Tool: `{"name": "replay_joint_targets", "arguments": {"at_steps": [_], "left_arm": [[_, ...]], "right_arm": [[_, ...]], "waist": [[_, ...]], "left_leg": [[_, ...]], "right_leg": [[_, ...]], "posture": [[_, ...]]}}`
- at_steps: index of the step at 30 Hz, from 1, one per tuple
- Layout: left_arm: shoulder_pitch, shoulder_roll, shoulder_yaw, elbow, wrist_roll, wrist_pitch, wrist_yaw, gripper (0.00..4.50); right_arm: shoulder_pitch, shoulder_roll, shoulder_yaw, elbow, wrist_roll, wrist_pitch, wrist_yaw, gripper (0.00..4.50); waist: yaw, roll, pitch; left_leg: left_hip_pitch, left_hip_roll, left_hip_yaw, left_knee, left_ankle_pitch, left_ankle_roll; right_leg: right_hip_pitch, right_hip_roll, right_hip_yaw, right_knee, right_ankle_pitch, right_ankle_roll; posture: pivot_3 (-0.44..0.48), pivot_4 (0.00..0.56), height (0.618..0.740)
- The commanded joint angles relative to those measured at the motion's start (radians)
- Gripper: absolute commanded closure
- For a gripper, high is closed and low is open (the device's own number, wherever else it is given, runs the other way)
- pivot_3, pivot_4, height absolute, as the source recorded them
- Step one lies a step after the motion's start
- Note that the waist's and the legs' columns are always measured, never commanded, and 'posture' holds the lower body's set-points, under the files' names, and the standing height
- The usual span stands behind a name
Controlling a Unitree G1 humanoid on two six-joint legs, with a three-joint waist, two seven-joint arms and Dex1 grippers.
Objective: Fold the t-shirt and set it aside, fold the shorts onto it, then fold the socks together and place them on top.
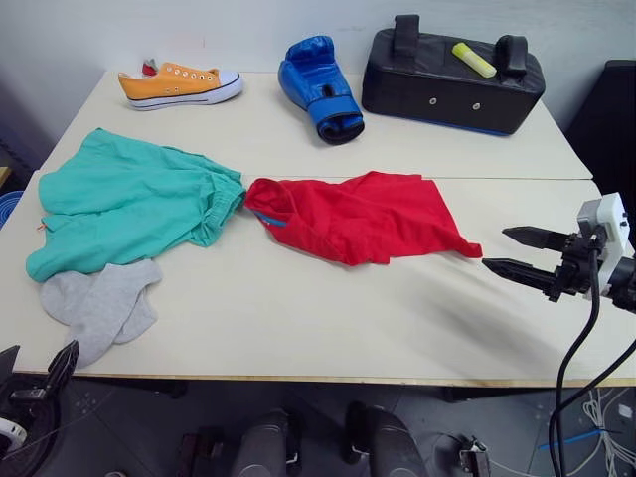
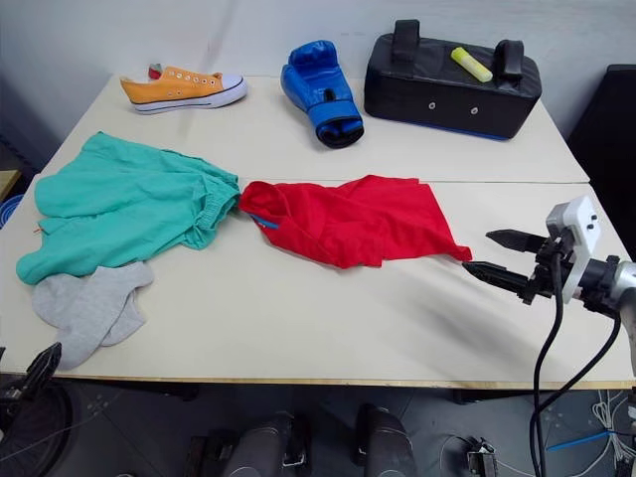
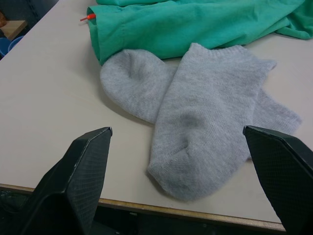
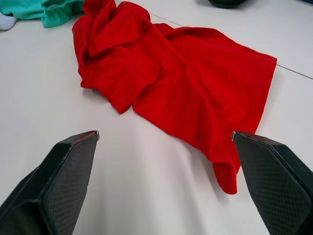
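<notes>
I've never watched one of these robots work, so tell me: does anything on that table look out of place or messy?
The clothes are unfolded: the red t-shirt lies crumpled, the teal shorts are rumpled with one edge touching it, and the grey socks lie loose, against the shorts' front edge. Behind sit an orange sneaker and a blue boxing glove, odd among laundry.

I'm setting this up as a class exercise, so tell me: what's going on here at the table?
A two-armed robot is about to sort laundry, and nothing is folded yet. The red t-shirt lies crumpled mid-table, the teal shorts spread to its left, touching it, with the grey socks lying loose by the shorts' front edge. The right gripper hovers with jaws open, just right of the t-shirt's corner. The left gripper is open too, low at the table's front edge near the socks. Neither holds anything.
</notes>
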Motion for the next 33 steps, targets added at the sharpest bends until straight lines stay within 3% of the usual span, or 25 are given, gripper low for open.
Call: {"name": "replay_joint_targets", "arguments": {"at_steps": [1, 13, 21, 25, 28, 30, 33], "left_arm": [[0.003, 0.012, 0.033, -0.010, -0.013, -0.003, 0.009, 0.00], [-0.012, 0.011, -0.008, -0.014, 0.007, -0.013, 0.002, 0.00], [-0.047, 0.118, -0.098, -0.082, 0.005, 0.019, -0.078, 0.00], [-0.212, 0.309, -0.246, -0.113, -0.043, 0.092, -0.207, 0.00], [-0.399, 0.442, -0.430, -0.050, 0.005, 0.084, -0.341, 0.00], [-0.564, 0.494, -0.568, 0.034, 0.053, 0.060, -0.428, 0.00], [-0.816, 0.498, -0.748, 0.190, 0.133, 0.014, -0.540, 0.00]], "right_arm": [[0.004, -0.021, -0.037, -0.033, 0.009, -0.011, -0.003, 0.06], [-0.010, -0.016, -0.026, -0.036, -0.001, -0.025, -0.017, 0.06], [-0.016, -0.009, -0.013, -0.111, -0.008, -0.021, -0.057, 0.06], [0.011, -0.003, 0.010, -0.267, 0.047, 0.046, -0.070, 0.06], [0.030, 0.004, 0.035, -0.395, 0.113, 0.105, -0.072, 0.06], [0.032, 0.015, 0.054, -0.455, 0.143, 0.129, -0.086, 0.06], [0.022, 0.042, 0.088, -0.519, 0.164, 0.146, -0.129, 0.06]], "waist": [[0.000, 0.000, 0.000], [-0.002, 0.000, 0.000], [0.001, 0.000, 0.000], [0.007, 0.001, 0.000], [0.006, 0.001, -0.001], [0.004, 0.002, -0.001], [0.000, 0.002, -0.001]], "left_leg": [[0.000, 0.000, 0.000, 0.000, 0.000, 0.000], [0.000, 0.000, 0.000, 0.000, 0.000, 0.000], [0.000, 0.000, 0.000, 0.000, 0.000, -0.001], [0.000, 0.000, 0.000, 0.000, 0.001, -0.002], [0.000, 0.000, 0.000, 0.000, 0.004, -0.007], [0.000, 0.000, 0.000, 0.000, 0.005, -0.008], [0.000, -0.001, 0.002, 0.000, 0.005, -0.009]], "right_leg": [[0.000, 0.000, 0.000, 0.000, 0.000, 0.000], [0.000, 0.000, 0.000, 0.000, 0.000, 0.000], [0.000, 0.000, 0.000, 0.001, 0.000, 0.000], [0.000, 0.000, 0.000, 0.002, 0.000, 0.000], [0.000, 0.000, 0.000, 0.003, 0.000, 0.000], [0.000, 0.000, 0.000, 0.004, 0.000, 0.000], [-0.001, 0.000, 0.000, 0.005, 0.000, 0.000]], "posture": [[0.000, 0.150, 0.740], [0.000, 0.150, 0.740], [0.000, 0.150, 0.740], [0.000, 0.150, 0.740], [0.000, 0.150, 0.740], [0.000, 0.150, 0.740], [0.000, 0.150, 0.740]]}}
